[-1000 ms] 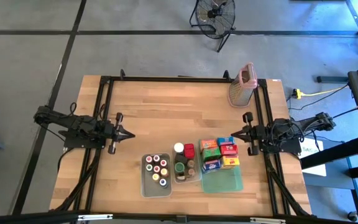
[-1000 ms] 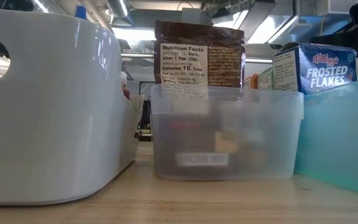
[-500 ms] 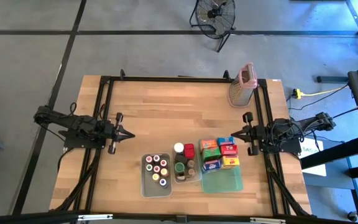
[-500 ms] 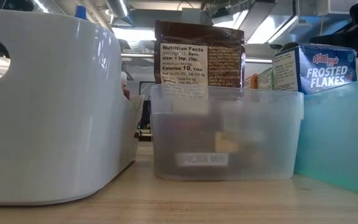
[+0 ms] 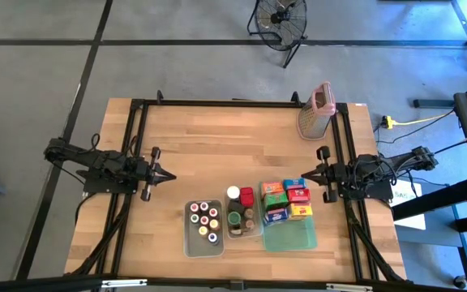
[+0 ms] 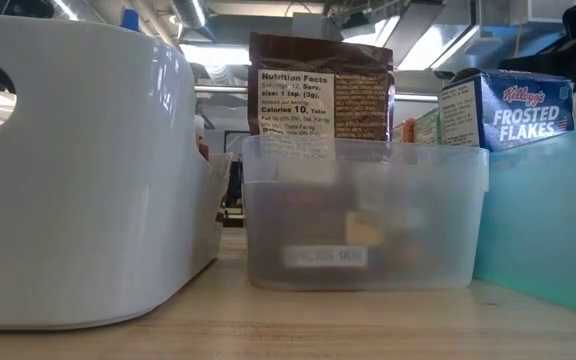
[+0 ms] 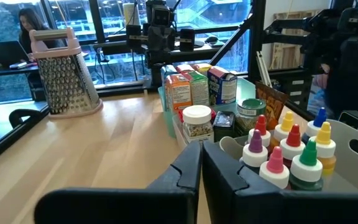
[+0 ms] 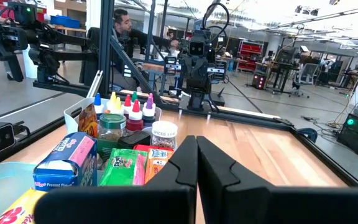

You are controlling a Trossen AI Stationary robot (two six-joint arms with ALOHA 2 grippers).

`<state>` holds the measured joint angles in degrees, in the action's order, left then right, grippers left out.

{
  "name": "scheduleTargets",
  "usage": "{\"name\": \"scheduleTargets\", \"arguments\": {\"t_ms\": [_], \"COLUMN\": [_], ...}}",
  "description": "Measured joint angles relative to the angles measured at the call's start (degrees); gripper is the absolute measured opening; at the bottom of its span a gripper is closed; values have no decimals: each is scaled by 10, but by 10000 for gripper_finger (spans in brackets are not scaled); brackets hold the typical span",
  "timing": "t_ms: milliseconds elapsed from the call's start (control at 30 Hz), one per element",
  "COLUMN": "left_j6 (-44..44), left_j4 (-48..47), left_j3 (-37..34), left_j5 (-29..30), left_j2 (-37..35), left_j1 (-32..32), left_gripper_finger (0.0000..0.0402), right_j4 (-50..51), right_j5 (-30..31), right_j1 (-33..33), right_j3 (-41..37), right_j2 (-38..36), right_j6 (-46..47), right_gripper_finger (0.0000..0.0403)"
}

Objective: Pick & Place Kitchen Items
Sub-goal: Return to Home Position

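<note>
Though apart, cartons (image 5: 287, 200) near right hand (image 5: 302, 176)

Light wooden table (image 5: 201, 138), black frame around it. Sitting right on the wood: gray bin (image 5: 203, 248), clear tub (image 5: 245, 235) and green tray (image 5: 290, 235), side by side near one long edge. Metal grater (image 5: 315, 109) stands upright by the opposite edge, right arm's side.

Only a couple of things are actually reading clearly here. The brown pouch (image 6: 320, 90) showing above the clear tub (image 6: 364, 215) is displaying a white "Nutrition Facts" panel with "1 tsp. (3g)" and "Calories 10". The blue carton (image 6: 508, 108) is showing "Kellogg's Frosted Flakes". The tub's own label is coming out too blurry.
</note>
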<state>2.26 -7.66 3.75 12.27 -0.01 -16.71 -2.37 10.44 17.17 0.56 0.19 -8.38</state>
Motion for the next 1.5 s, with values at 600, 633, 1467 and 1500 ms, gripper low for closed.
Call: {"name": "scheduleTargets", "arguments": {"t_ms": [600, 633, 1467, 1500], "left_j6": [0, 0, 0, 0], "left_j4": [0, 0, 0, 0], "left_j3": [0, 0, 0, 0], "left_j5": [0, 0, 0, 0], "left_j2": [0, 0, 0, 0], "left_j1": [0, 0, 0, 0], "left_gripper_finger": [9, 8, 8, 9], "right_j4": [0, 0, 0, 0], "right_j5": [-1, -1, -1, -1], "right_j1": [0, 0, 0, 0], "right_j3": [0, 0, 0, 0], "right_j2": [0, 0, 0, 0], "right_j6": [0, 0, 0, 0], "right_gripper_finger": [2, 2, 2, 2]}}
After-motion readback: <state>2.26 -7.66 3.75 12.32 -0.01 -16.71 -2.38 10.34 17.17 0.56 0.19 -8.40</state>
